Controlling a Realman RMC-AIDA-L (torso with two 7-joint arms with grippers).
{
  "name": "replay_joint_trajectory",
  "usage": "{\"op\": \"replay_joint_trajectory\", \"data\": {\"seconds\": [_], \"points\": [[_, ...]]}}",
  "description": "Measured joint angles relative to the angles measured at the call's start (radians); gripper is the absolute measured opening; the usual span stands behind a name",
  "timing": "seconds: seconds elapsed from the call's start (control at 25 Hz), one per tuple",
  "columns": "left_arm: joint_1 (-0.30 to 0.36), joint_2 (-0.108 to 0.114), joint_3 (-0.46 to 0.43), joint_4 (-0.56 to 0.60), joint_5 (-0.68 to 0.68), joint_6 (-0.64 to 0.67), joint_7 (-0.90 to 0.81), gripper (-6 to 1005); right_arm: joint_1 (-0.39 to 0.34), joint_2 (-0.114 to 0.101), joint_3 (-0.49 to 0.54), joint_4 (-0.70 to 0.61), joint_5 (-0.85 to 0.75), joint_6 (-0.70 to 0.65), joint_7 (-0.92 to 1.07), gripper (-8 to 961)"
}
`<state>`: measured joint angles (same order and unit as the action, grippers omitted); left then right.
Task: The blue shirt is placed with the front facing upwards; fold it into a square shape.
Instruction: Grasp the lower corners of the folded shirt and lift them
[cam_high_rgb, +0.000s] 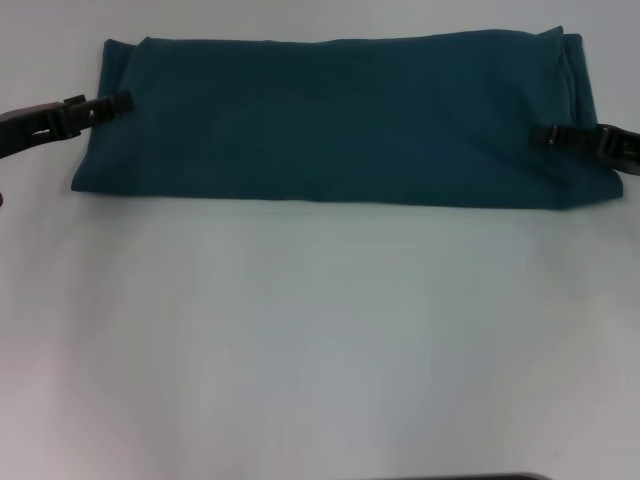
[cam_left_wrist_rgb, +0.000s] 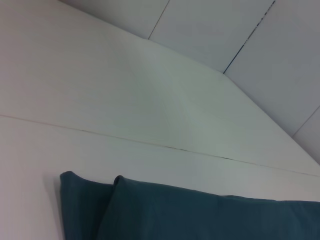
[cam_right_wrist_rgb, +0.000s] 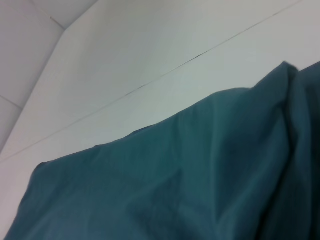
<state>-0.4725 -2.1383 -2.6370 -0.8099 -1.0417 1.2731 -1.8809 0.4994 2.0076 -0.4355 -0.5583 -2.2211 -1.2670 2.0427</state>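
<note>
**Shirt in long band, both grippers at its short ends**

White table (cam_high_rgb: 320, 340) lies nearest the camera, running out toward 12 o'clock. One blue shirt (cam_high_rgb: 330, 120) sits at 12 o'clock in the head view, already folded into a wide band, no lettering showing. Two grippers: left gripper (cam_high_rgb: 118, 103) at 9 o'clock on the band's end, right gripper (cam_high_rgb: 552, 137) at 3 o'clock on the opposite end. Cannot tell whether either claw is pinching cloth or spread.

Risks, as I judge them: only the top layer gets caught, so the stack at 3 o'clock, already bunched, splays; uneven lift from the two ends skews the band and the final square comes out crooked.
</note>
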Motion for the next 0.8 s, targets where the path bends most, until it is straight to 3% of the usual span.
{"op": "replay_joint_trajectory", "data": {"seconds": [0.4,0.8], "points": [[0.0,0.0,0.0,0.0,-0.002,0.0,0.002,843,0.004,0.002,0.006,-0.007,0.0,-0.024,-0.004,747],[0.0,-0.002,0.0,0.001,-0.002,0.0,0.002,843,-0.026,-0.025,0.052,-0.013,0.0,-0.034,-0.003,746]]}}
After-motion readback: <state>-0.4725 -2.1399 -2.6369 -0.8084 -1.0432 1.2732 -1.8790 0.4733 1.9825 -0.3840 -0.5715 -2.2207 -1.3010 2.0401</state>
